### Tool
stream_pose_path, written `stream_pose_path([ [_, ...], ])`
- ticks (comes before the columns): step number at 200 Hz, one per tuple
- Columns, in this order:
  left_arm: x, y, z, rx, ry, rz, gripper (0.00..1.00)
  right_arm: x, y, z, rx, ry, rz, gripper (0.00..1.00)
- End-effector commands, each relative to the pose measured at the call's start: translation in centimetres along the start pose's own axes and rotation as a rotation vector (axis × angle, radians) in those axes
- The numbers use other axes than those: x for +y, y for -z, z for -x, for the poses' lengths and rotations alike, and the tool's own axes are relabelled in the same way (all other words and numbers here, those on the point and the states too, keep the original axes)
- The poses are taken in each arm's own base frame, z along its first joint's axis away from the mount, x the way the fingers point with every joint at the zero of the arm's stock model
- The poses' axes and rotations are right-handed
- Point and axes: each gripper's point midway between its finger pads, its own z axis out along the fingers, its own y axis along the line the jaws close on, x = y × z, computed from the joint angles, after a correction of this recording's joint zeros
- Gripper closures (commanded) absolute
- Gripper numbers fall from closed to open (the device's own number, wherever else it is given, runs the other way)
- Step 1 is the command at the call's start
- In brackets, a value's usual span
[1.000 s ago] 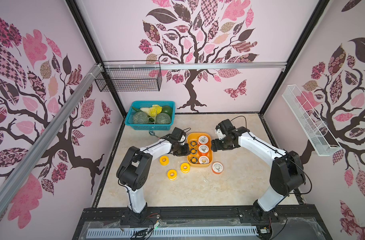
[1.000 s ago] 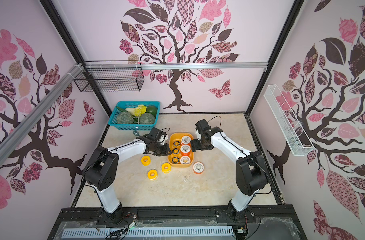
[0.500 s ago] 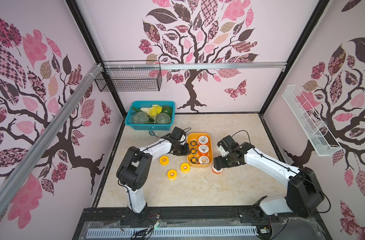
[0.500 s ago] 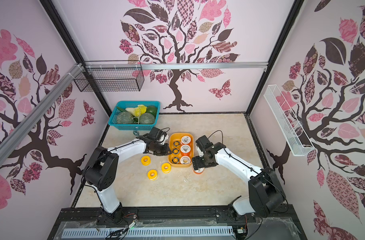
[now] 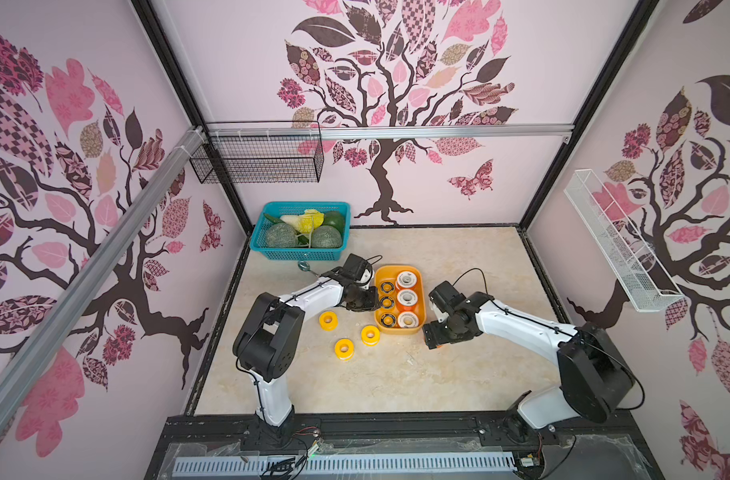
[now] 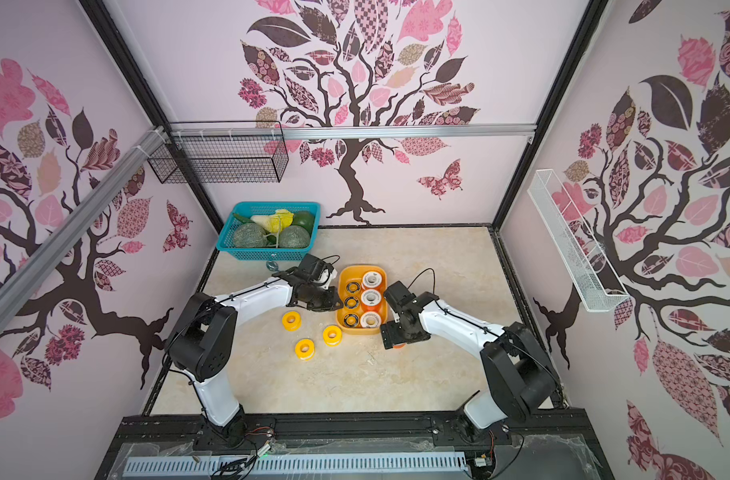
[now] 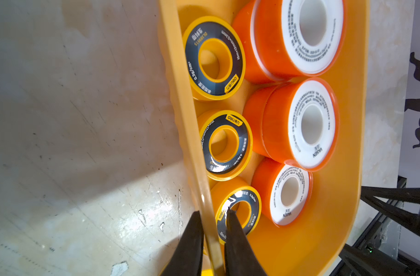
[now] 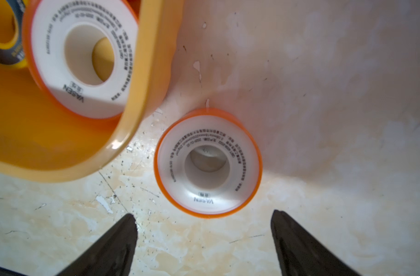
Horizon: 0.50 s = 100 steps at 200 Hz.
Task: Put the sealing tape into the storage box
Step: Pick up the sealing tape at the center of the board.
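Just ahead of the two black fingers (image 8: 122,239) of the right gripper (image 8: 203,213), which stand spread wide apart, lies a round orange plastic roll of sealing tape with a white printed face (image 8: 207,191). It lies flat on the beige marble-pattern tabletop (image 8: 323,119), hole upward, and in the right wrist view neither finger touches it. This roll is outside the storage box (image 8: 154,59), just beside its near right corner. The box is a shallow orange-yellow plastic tub with rounded corners and smooth walls. In both top views the right gripper hangs over the roll and hides almost all of it.

On the opposite long side, the left gripper (image 7: 213,211) is pressed together on the thin wall of the tub. One finger is outside, one is inside, and the rim passes between them. Inside the box stand two rows: three small yellow rolls with dark labels (image 7: 192,59) next to the pinched wall, and five bigger orange rolls with white faces (image 7: 323,124) along the other wall, four of them stacked in pairs.

Further out, on the left arm's side of the box, three plain yellow rolls (image 5: 323,321) lie on the table, apart from each other. At the back left corner stands a teal lattice plastic basket (image 5: 296,254) holding green netted melons (image 5: 281,233). A black wire-mesh basket (image 5: 259,162) hangs on the back wall, and a white wire shelf (image 5: 616,245) on the right wall.
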Motion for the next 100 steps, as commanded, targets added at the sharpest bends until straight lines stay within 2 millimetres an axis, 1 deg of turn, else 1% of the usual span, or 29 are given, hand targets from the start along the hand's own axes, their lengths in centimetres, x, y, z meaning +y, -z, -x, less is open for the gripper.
stream_pose_path([
  [1,-1.1,0.7,0.9,-0.027,-0.033,-0.022,0.8,0.0,-0.2,1.1,-0.036,0.014,-0.029,0.08],
  [42,-1.0,0.6,0.9,-0.025,-0.03,-0.017,0.8,-0.1,-1.5,1.3,-0.019,0.019,-0.07,0.07],
  [83,-1.1,0.6,0.9,-0.024,-0.032,-0.019,0.8,0.1,-1.9,2.3,-0.03,0.014,-0.088,0.08],
  [100,-1.0,0.5,0.9,-0.023,-0.03,-0.018,0.8,0.5,-2.2,2.5,-0.022,0.019,-0.078,0.1],
])
